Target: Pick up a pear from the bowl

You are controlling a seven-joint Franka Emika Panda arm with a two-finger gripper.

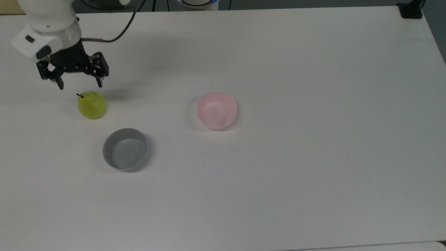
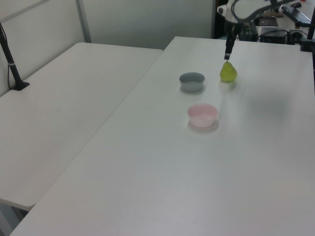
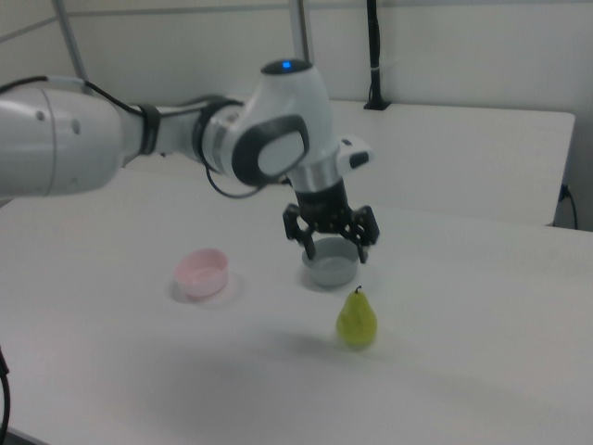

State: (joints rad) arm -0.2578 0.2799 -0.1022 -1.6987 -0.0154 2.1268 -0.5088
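Note:
The yellow-green pear [image 1: 91, 104] stands upright on the white table, free of any grip, at the top view's left; it also shows as the pear [image 2: 228, 72] and the pear [image 3: 356, 318]. My gripper [image 1: 81, 84] hangs open above it, fingers spread wide and clear of the stem, also seen as the gripper [image 3: 334, 252] and the gripper [image 2: 227, 55]. The pale pink bowl [image 1: 216, 110] sits empty near the table's middle, well to the top view's right of the pear, and shows as the bowl [image 2: 202, 114] and the bowl [image 3: 203, 273].
A grey bowl [image 1: 125, 149] sits empty, below and right of the pear in the top view, also seen as the grey bowl [image 2: 192, 81]. A second white table [image 2: 74, 98] adjoins on the left view's left. A black clamp [image 1: 411, 10] stands at the far corner.

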